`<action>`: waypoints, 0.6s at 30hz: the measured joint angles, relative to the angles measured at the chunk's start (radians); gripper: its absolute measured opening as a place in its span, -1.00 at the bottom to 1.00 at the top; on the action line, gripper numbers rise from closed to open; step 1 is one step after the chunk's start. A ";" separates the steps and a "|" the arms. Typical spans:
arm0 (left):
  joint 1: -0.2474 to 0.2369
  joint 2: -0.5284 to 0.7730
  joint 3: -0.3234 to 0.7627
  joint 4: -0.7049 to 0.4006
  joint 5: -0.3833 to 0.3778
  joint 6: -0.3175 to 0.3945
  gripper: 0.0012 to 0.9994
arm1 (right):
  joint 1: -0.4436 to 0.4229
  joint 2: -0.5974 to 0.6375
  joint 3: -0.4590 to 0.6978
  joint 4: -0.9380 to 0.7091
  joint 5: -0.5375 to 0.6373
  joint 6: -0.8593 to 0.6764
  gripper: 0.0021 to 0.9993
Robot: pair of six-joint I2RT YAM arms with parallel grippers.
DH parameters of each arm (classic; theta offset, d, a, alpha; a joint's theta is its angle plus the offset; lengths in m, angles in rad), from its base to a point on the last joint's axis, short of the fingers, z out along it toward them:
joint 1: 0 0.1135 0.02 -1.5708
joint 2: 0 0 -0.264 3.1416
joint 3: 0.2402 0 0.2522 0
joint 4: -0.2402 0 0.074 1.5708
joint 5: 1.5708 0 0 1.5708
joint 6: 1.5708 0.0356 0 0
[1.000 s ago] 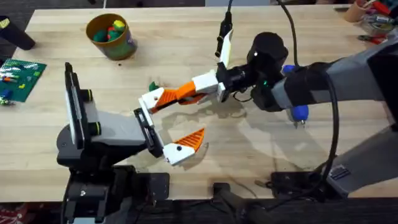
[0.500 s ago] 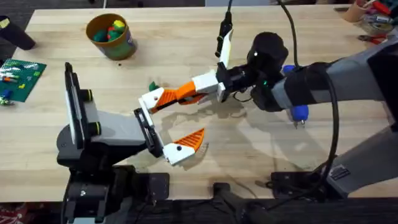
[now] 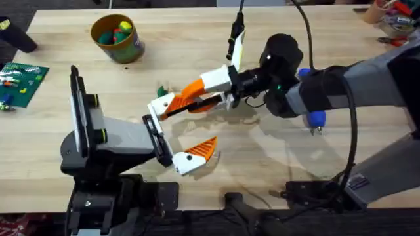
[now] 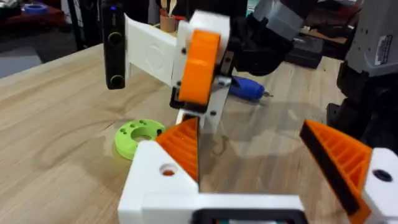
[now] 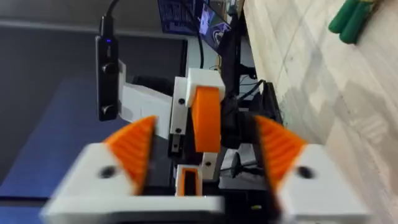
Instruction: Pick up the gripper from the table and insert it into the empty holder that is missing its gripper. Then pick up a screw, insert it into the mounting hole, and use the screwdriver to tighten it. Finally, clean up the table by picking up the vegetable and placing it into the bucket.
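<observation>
Apparently the orange gripper already sits on the holder. Its long axis points toward two o'clock, and its tip lies between the spread, empty fingers of the left gripper, the nearer arm. The right gripper is spread too.

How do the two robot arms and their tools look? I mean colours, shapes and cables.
The left arm has a grey body with black joints; its tool has two white blocks with orange ribbed wedge fingers. The right arm is grey with a dark sleeve and a round black head; black cables loop along it. A small green light glows near its head.
</observation>
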 joint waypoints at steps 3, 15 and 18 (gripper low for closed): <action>0.000 0.000 0.000 0.000 0.003 0.000 0.97 | 0.001 0.000 0.001 0.001 0.003 -0.002 0.97; 0.000 0.000 0.000 0.000 0.003 0.000 0.97 | -0.023 -0.008 0.002 -0.005 0.003 -0.021 0.99; 0.000 0.000 0.000 0.000 0.003 0.000 0.97 | -0.057 -0.058 0.002 -0.057 0.003 -0.065 0.99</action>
